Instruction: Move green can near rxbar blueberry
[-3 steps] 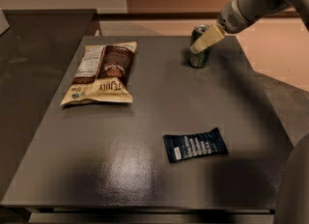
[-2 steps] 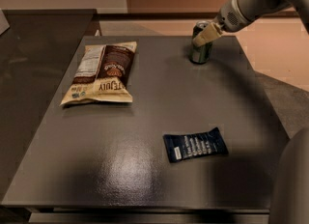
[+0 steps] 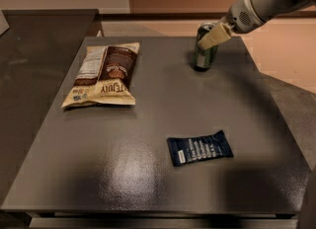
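The green can (image 3: 204, 57) stands upright at the far right of the dark table (image 3: 148, 173). My gripper (image 3: 211, 35) reaches in from the upper right and sits at the can's top, covering part of its rim. The rxbar blueberry (image 3: 199, 147), a flat navy wrapper with white text, lies near the front right of the table, well in front of the can.
A tan-and-brown chip bag (image 3: 102, 74) lies flat at the far left of the table. A dark counter (image 3: 29, 65) adjoins the table's left side. The table's right edge (image 3: 276, 99) drops off to the floor.
The gripper has shifted slightly up and in over the can's top. The can has shifted slightly; the bar and the chip bag have not moved.
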You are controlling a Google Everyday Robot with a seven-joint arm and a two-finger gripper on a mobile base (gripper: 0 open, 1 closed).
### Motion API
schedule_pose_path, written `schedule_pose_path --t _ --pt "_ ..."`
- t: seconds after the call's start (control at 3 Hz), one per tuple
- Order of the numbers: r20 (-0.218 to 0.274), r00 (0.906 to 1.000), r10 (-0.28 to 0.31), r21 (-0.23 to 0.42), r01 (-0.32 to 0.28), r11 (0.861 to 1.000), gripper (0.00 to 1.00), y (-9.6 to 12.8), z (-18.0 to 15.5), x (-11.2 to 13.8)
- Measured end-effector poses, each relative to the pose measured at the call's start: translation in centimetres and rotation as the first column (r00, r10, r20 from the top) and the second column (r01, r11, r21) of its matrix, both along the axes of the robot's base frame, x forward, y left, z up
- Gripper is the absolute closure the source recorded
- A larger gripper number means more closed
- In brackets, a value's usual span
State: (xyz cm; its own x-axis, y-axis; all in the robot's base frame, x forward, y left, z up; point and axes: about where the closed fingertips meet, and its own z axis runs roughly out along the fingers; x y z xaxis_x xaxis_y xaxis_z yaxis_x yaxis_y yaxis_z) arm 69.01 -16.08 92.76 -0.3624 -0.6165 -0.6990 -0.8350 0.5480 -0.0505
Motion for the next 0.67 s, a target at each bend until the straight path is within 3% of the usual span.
schedule_pose_path --t 0.67 --pt "-0.002 0.986 0.167 0.016 -0.167 0.986 1.0 0.6 2.5 -9.5"
